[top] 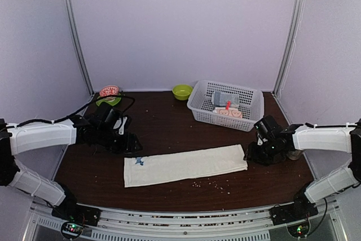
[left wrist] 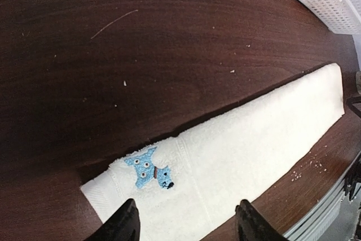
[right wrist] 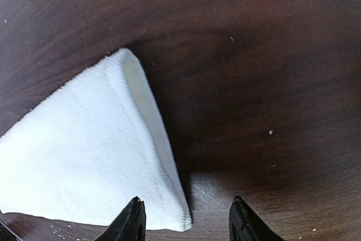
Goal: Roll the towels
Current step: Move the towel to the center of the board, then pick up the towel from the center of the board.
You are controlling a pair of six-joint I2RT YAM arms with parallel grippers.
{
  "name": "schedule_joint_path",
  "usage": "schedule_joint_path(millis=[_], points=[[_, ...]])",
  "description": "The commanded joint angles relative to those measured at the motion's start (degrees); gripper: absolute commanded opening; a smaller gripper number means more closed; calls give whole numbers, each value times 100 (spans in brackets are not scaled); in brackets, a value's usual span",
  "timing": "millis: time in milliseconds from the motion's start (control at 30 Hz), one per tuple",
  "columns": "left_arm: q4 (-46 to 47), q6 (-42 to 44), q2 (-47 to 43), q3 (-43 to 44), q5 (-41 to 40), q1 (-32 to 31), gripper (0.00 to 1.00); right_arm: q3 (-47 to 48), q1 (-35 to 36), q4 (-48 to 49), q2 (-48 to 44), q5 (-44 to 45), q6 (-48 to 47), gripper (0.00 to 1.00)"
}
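1. Nearest my left wrist lens, my left pincer (left wrist: pixel 186 225) stands spread. Its two black tips sit at the bottom edge of the frame with a clear gap and nothing pinched between them.
2. That pincer hangs over the left end of the plain towel (left wrist: pixel 254 150).
3. My right pincer (right wrist: pixel 185 221) is spread as well, its tips at the bottom of its frame. The towel's right near corner lies just at the gap, closer to the left-hand tip. I am not pinching it.
4. Seen from above, the plain towel lies flat in the lower middle of the frame as a long, narrow folded strip.
5. Its long axis runs left to right across the frame, with the right end a little higher than the left. My pincers sit one at each end.
6. In my left wrist frame the strip slants from lower left to upper right.
7. A small blue animal mark (left wrist: pixel 151 169) sits near the strip's left end, just above my left tips in that frame.
8. The right end shows a doubled, stitched edge.
9. The patterned towel (top: pixel 228 112) lies in the white basket (top: pixel 198 111), right of centre in the upper half, just beside a grey-blue roll (top: pixel 224 99). I cannot tell which way it points.
10. A green bowl (top: pixel 181 91) stands just left of the basket.
11. A red-and-green dish (top: pixel 109 94) sits at the upper left of the brown table (top: pixel 169 122).
12. Pale crumbs (top: pixel 211 183) dot the table below the strip.
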Motion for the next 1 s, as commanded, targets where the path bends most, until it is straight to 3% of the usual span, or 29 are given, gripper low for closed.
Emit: schedule_joint_path(millis=[0, 233, 567, 700, 900, 967], points=[[76, 109, 211, 88, 70, 13, 59, -277, -28, 501, 76, -153, 435, 51], [169, 115, 386, 70, 58, 13, 58, -291, 93, 445, 490, -249, 406, 49], [170, 135, 450, 40, -78, 12, 57, 97, 824, -949, 1371, 331, 87, 39], [313, 135, 428, -98, -37, 12, 57, -93, 954, -945, 1580, 177, 181, 30], [430, 168, 498, -186, 95, 13, 57, -75, 957, -856, 1288, 191, 437, 1], [438, 191, 531, -186, 133, 13, 56, 116, 957, -973, 1083, 349, 455, 0]])
